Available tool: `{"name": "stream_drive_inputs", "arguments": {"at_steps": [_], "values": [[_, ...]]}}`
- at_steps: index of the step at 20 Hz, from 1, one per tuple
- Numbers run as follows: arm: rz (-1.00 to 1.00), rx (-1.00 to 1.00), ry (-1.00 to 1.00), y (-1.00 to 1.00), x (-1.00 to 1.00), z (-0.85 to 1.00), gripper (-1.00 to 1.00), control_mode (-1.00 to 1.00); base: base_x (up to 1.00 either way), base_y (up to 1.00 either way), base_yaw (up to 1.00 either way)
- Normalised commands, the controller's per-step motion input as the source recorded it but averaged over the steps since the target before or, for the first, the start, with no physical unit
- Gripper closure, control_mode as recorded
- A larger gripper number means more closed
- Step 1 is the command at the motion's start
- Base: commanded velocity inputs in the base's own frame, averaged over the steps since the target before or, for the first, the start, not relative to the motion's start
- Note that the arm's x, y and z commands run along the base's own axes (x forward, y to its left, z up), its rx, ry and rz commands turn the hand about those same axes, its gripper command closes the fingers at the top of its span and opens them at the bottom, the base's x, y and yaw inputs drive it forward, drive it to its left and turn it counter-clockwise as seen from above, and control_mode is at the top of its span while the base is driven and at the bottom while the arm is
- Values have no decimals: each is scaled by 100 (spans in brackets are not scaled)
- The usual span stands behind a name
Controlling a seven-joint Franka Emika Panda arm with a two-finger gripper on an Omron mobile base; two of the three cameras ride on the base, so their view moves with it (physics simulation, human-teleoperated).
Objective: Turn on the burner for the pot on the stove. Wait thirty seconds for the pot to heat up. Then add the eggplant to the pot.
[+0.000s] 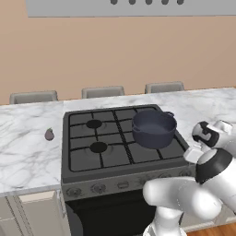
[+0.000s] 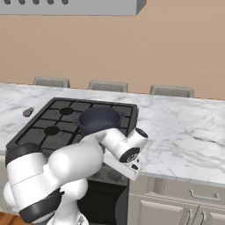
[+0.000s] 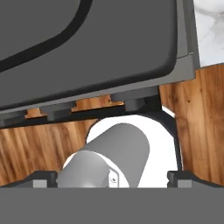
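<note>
The dark blue-grey pot stands on the right-hand grates of the stove. On the marble counter left of the stove lies the small purple eggplant. My gripper hangs at the stove's front right corner, pointing down past the front edge. Its fingertips stand wide apart, open, with nothing held. In the hand view the stove's front panel shows from above, with knobs sticking out below it. The pot is behind and to the left of the hand.
A row of knobs runs along the stove front, above the oven door. Marble counter extends on both sides. Three chair backs stand behind the counter. A range hood hangs overhead. Wooden floor lies below.
</note>
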Motion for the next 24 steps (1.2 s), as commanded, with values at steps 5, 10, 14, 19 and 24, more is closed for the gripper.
{"name": "stream_drive_inputs", "arguments": {"at_steps": [5, 10, 14, 19, 24], "values": [[0, 2, -1, 0, 11, -26, -100, -100, 0, 0, 0], [0, 5, -8, 0, 9, -24, -100, -100, 0, 0, 0], [0, 7, -14, 0, 2, -22, -100, -100, 0, 0, 0], [-1, 2, -17, 0, 0, -18, -100, -100, 0, 0, 0], [-3, 1, -9, 0, 3, -5, -100, -100, 0, 0, 0]]}}
